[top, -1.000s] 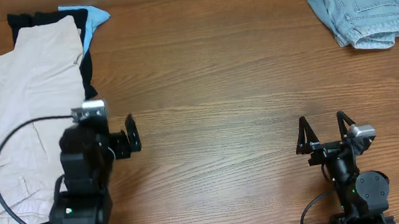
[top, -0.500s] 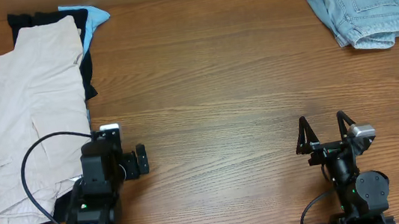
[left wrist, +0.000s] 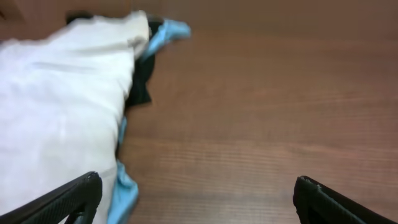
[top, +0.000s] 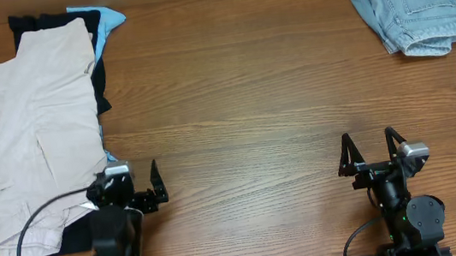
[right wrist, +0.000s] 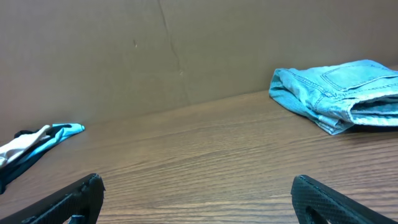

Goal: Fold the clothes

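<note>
Wooden counter (top: 234, 101), overhead view, with both arms at its near edge. At the left lies a pile topped by the beige shorts (top: 35, 133), spread long and unfolded, their near end just beside the left arm. The denim shorts (top: 408, 6) sit in the far right corner as a compact bundle, a back pocket uppermost, well apart from either arm; they appear already folded. Beneath the beige shorts a black garment (top: 52, 20) shows at the far end and along the right side, and a bright-blue garment (top: 110, 19) pokes out at the far right of the pile.

The left tool (left wrist: 196, 183) is spread wide and empty, well above bare wood just right of the pile. The right tool (top: 371, 150) is likewise wide and empty, facing open counter.

Judged step: between garments, with the pile yet to be folded. The next move calls for the left tool to pinch an edge of the beige shorts, taking the top layer only, and draw them to mid-counter, where the right tool can share the fold.
</note>
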Controlling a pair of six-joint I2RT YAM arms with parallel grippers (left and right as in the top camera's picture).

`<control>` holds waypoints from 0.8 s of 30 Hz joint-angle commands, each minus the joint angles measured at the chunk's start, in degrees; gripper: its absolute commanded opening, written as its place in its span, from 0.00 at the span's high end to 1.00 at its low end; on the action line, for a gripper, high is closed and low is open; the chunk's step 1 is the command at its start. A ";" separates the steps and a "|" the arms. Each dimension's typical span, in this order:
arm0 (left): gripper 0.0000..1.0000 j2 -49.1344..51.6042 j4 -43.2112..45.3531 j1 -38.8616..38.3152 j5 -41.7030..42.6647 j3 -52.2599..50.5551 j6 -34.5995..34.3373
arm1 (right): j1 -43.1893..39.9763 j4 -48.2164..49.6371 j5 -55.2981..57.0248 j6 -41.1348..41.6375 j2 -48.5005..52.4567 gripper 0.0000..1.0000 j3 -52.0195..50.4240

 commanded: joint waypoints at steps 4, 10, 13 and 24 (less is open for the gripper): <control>0.00 -9.09 2.60 1.86 -1.05 -4.59 1.84 | 0.31 0.35 0.76 -0.24 -0.68 0.00 -0.57; 0.00 -13.55 -0.09 2.54 -1.05 -4.59 3.32 | 0.33 0.35 0.76 -0.24 -0.68 0.00 -0.57; 0.00 -16.33 -5.35 2.54 -0.87 -4.59 3.37 | 0.31 0.35 0.76 -0.24 -0.68 0.00 -0.57; 0.00 -23.58 -4.52 2.54 -0.63 -4.59 4.61 | 0.33 0.35 0.76 -0.24 -0.68 0.00 -0.57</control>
